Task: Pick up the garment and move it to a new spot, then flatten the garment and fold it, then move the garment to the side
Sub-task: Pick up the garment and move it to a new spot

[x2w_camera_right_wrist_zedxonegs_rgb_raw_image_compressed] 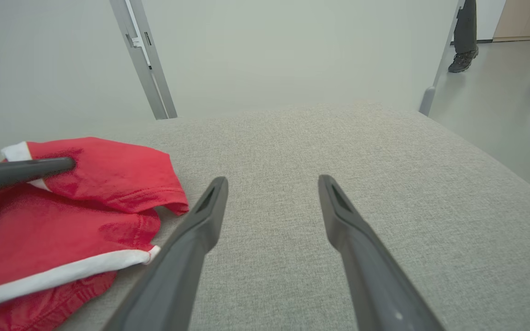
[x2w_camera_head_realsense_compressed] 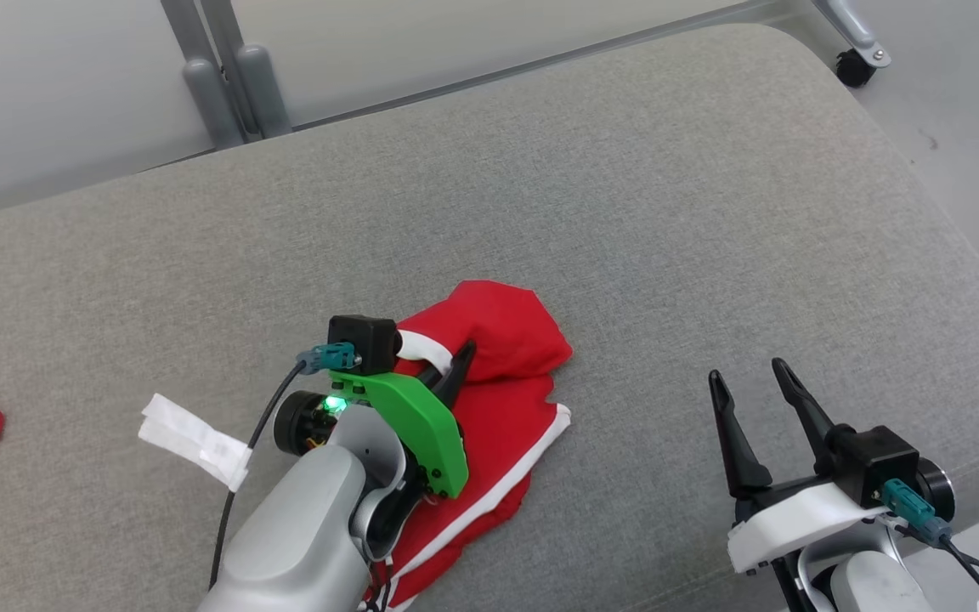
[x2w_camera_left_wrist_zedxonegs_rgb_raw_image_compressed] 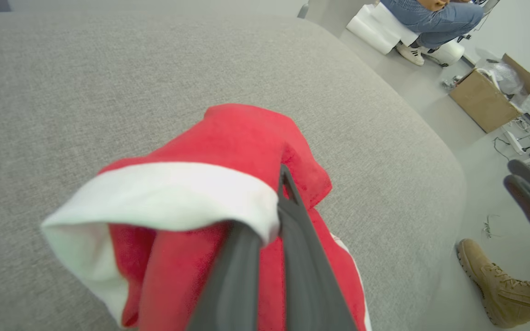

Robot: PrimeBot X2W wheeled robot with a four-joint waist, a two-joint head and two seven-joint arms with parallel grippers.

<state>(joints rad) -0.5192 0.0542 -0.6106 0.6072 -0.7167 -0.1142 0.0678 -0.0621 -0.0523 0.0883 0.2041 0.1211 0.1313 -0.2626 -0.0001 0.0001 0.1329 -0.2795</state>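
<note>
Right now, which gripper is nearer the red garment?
Left. The left gripper, jaws shut, grips the red garment at its white trim; the right gripper, jaws open, is over the grey cushion to the garment's right, apart from it.

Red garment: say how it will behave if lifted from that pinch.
Probably floppy: the garment lies crumpled in soft folds. Likely light, since the shut left gripper holds up a cuff by one pinch. It may drag, not slide, on the textured cushion.
</note>
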